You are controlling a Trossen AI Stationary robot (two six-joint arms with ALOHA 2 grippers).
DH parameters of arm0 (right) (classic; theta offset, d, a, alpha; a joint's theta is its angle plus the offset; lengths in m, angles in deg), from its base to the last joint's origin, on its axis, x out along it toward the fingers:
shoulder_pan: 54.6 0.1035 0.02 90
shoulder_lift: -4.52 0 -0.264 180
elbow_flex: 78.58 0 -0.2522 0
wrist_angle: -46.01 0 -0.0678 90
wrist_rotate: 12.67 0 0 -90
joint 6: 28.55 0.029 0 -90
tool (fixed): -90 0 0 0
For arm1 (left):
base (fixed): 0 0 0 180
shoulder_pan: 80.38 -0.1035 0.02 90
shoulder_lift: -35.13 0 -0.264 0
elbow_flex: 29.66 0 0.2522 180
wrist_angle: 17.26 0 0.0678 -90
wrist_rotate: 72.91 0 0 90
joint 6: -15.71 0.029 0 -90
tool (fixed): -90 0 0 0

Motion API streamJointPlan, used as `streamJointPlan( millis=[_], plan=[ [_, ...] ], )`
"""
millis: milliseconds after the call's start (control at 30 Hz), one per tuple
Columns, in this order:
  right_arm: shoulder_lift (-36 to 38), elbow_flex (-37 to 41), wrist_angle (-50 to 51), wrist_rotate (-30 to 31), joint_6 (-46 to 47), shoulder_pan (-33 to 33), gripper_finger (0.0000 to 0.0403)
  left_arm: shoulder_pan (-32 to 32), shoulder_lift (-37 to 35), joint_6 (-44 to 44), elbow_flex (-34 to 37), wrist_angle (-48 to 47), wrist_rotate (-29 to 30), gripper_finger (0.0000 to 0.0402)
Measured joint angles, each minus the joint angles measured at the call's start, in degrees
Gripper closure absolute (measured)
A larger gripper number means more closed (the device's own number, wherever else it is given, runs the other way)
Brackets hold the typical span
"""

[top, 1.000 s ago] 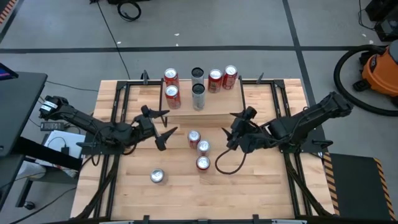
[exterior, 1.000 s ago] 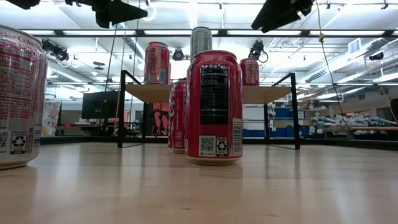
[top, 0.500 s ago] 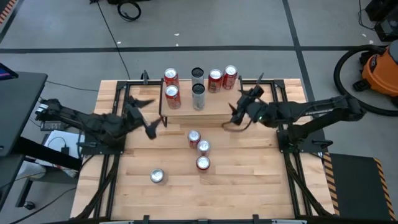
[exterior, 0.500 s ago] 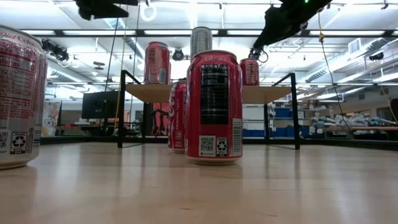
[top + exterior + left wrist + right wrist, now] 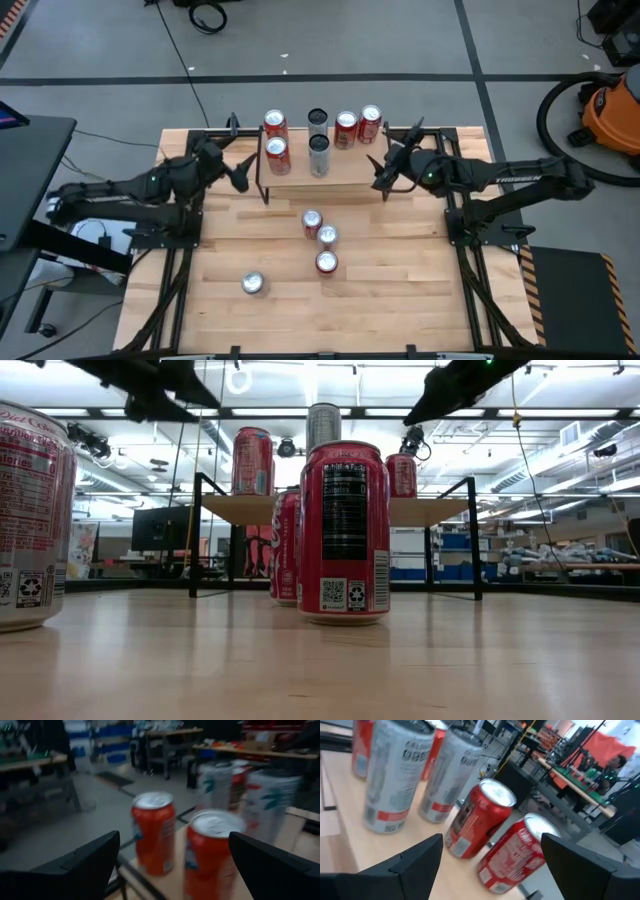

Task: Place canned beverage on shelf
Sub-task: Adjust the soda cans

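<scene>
**A:** Both arms are up at the shelf [image 5: 318, 172] right now, one at each end. The left tool [image 5: 240, 172] hangs just off the shelf's left end with its fingers spread wide and nothing between them.

**B:** And the right tool [image 5: 385, 165] mirrors it at the other end, fingers parted, also carrying nothing. From its own camera, two red cans [image 5: 479, 818] sit straight ahead of it on the plank, between the dark fingertips in the picture, with two silver cans [image 5: 395, 775] farther along the plank.

**A:** On the left side, the wrist camera looks past the released tool at a pair of red cans [image 5: 153, 837] on the near end of the shelf, one closer, one behind it, silver cans beyond those. All of them stand upright and none touches the tool.

**B:** So six cans up on the shelf from above: two red by the left tool, two silver in the middle, two red by the right tool.

**A:** Down on the desk [image 5: 400, 290], three more red cans [image 5: 320, 238] stand in a short line between the two tools but nearer the front, well away from both. A fourth can [image 5: 252, 284] stands alone, farther out still, on the left tool's side.

**B:** From desk level, the nearest red can [image 5: 345, 532] fills the middle, with the shelf behind it and both arms overhead.
</scene>
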Motion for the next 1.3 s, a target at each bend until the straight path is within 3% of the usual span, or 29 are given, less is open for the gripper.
streamJointPlan(
  millis=[233,400,567,900,1133,1300],
  plan=[
    [1.30,-0.85,0.14,-0.21,-4.84,-3.59,0.0055,-15.07,0.02,-4.84,0.02,-4.45,-14.05,0.0017],
    [1.52,-0.90,1.56,-0.48,-6.54,-6.68,0.0055,-23.82,0.04,-5.42,0.02,-4.40,-20.34,0.0017],
    [3.38,0.85,0.67,-6.85,-6.74,-11.79,0.0055,-30.35,0.52,-6.59,0.02,-5.56,-27.32,0.0017],
    [11.98,7.89,-1.33,-8.21,-4.77,-18.34,0.0055,-38.32,6.69,-5.42,0.04,-5.46,-32.40,0.0017],
    [15.84,12.40,-9.18,-10.72,-5.96,-21.49,0.0055,-43.25,13.13,-3.85,0.04,-2.71,-34.22,0.0017],
    [16.12,12.83,-9.13,-13.76,-6.85,-21.74,0.0055,-46.48,17.00,-6.52,0.04,2.77,-39.76,0.0017]
  ],
)
